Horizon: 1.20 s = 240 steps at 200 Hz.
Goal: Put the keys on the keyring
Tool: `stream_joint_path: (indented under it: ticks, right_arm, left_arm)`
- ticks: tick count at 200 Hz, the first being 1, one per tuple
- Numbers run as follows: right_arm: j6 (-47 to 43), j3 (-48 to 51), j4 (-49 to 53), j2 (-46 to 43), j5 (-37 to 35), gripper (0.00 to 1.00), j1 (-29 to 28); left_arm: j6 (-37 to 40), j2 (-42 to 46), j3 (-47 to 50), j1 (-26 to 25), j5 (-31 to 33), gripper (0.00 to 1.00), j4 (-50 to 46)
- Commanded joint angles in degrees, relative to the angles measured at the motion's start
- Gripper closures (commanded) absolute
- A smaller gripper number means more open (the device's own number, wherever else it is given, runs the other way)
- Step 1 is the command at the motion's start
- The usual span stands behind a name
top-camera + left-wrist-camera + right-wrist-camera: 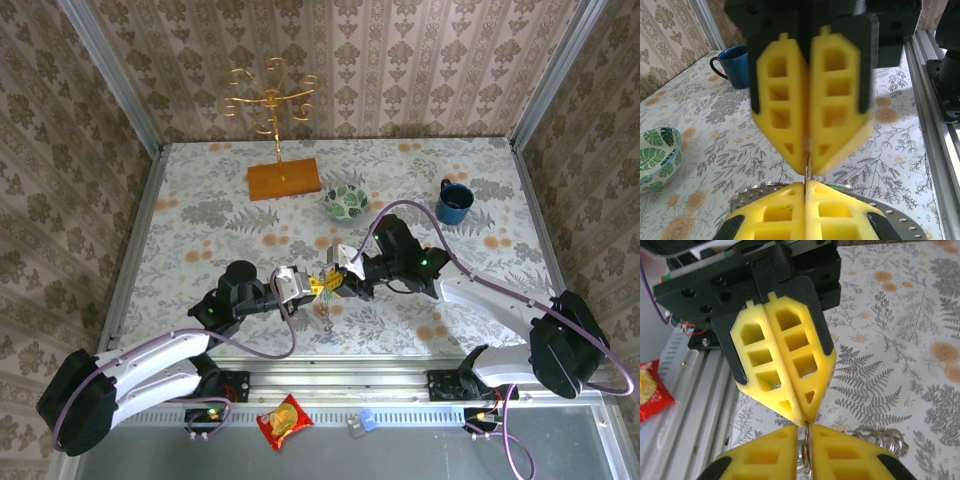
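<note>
Evidently the left jaws were shut and the right ones still closing, tip to tip. The right gripper (805, 434) was closing on the keyring (805, 444), a thin metal loop seen edge-on in the seam of its pads. The left gripper (803, 415), entering from 12 o'clock in the right wrist view, appeared to nip the loop's upper edge.

The ring looked light, stiff and slick. Foam pads would probably let it swivel, so the better hold would be across its flat rim, away from the split, leaving the opening free. The keys could not be picked out. Being small and rigid, each would best be taken by the blade so the hole in its head stayed clear.

Some coiled metal links (881, 436) lay at 3 o'clock of the right pads. They were close enough to snag or drag if the ring was turned.

In the top view the tips met mid-table (200, 225). From there, a thin strand ran toward 6 o'clock, too small to identify. Well apart stood a patterned bowl (345, 202) at 12 o'clock, a blue mug (455, 203) at 2 o'clock and a gold stand (272, 100) at 11 o'clock. None of them blocked the work. A red packet (285, 420) lay on the rail near 6 o'clock.
</note>
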State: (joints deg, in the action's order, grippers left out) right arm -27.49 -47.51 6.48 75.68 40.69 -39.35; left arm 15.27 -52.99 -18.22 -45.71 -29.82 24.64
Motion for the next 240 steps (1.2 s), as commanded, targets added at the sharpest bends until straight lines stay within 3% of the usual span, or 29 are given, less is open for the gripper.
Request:
stream_joint_path:
  ticks: [1,55,69,84,156,240]
  right_arm:
    - [0.8,-0.8,-0.8,0.9,2.0,1.00,0.0]
    - [-1.5,-2.3,2.6,1.0,0.6,1.00,0.0]
    - [-1.8,-2.5,2.9,1.3,0.4,1.00,-0.1]
    - [-2.3,-3.3,3.7,1.6,0.5,1.00,-0.1]
    - [-7.7,-8.3,11.9,3.7,-0.1,1.00,-1.4]
    - [-10.4,-11.1,14.2,6.8,-3.3,1.00,-2.7]
  left_arm:
    - [-1.5,-0.1,0.3,-0.1,-1.2,1.00,4.2]
    - [1.0,1.3,-1.0,-0.1,0.3,1.00,-2.9]
    - [1.6,1.4,-1.8,0.1,1.2,0.81,-5.7]
    - [3.0,1.5,-3.0,0.3,1.0,0.77,-9.5]
    - [4.4,-2.0,-6.9,3.7,-5.3,0.78,-13.9]
    - [4.4,-4.1,-8.4,5.4,-12.7,0.77,-16.7]
